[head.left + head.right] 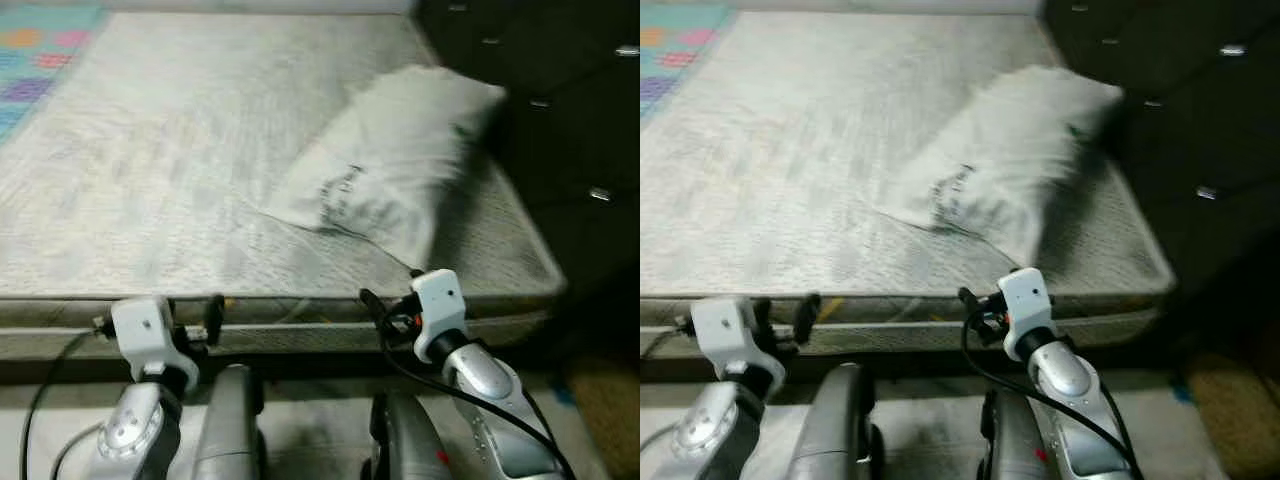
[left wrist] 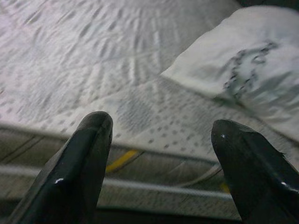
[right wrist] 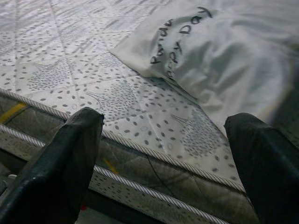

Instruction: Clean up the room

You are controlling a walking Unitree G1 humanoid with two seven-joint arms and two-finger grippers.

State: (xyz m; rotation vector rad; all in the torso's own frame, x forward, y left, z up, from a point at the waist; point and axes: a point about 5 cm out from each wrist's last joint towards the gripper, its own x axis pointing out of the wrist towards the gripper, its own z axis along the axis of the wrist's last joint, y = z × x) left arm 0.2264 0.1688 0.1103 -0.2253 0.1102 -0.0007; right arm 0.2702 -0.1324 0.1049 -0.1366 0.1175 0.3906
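We hold both grippers, left gripper and right gripper, fingers spread wide and empty, at the mattress edge. The white pillow lies ahead beyond the right fingertips. It looks soft and light; we'd pinch its near corner.

bare mattress open ahead, pillow lying at right, dark headboard beyond it

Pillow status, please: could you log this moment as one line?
pillow: on mattress | left gripper: open | right gripper: open, at bed edge

Dark tufted headboard (buttoned) and colourful patterned mat flank the scene.
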